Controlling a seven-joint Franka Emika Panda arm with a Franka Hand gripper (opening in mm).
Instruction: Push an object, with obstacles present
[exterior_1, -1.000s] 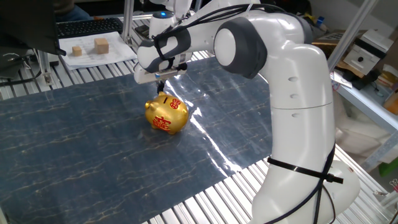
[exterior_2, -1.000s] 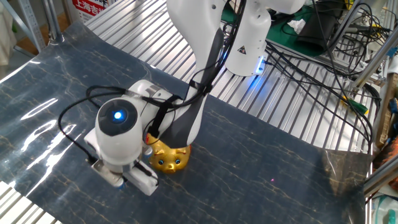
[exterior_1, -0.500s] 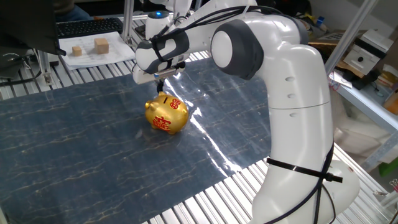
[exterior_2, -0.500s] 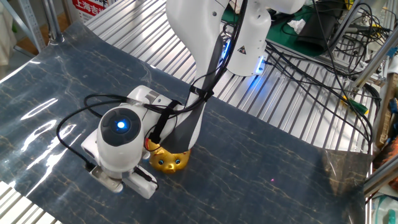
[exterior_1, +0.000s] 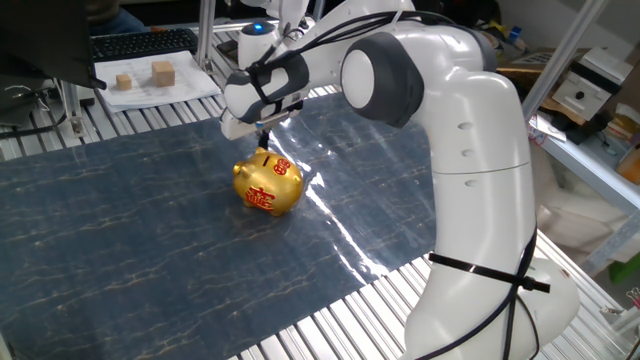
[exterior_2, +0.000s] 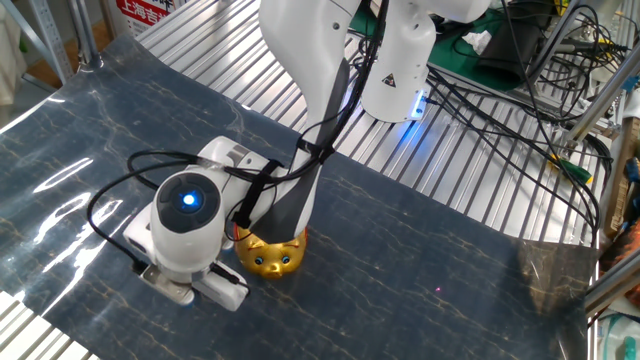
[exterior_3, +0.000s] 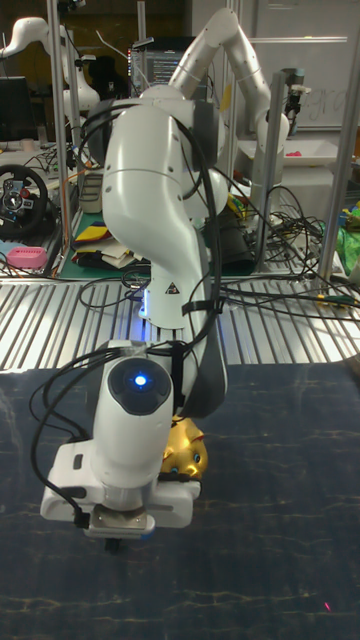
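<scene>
The obstacle, a shiny gold piggy bank (exterior_1: 268, 185) with red characters, stands in the middle of the blue marbled mat (exterior_1: 140, 250). My gripper (exterior_1: 263, 142) hangs just behind its top, fingers down and pressed together into one dark tip, close above the mat. In the other fixed view the wrist and hand (exterior_2: 188, 250) cover the fingers, and the piggy bank (exterior_2: 268, 257) shows beside them to the right. The tall view has the piggy bank (exterior_3: 185, 452) right behind the hand (exterior_3: 120, 505). The object, a tiny tan cube, is hidden in every view.
Two larger wooden blocks (exterior_1: 163, 72) lie on white paper at the back left, next to a keyboard (exterior_1: 140, 42). Ribbed metal table (exterior_1: 330, 320) borders the mat. The robot base and loose cables (exterior_2: 500, 110) stand on the far side.
The hand has shifted a little, first away and then back toward the piggy bank's far side. The piggy bank has stayed in place.
</scene>
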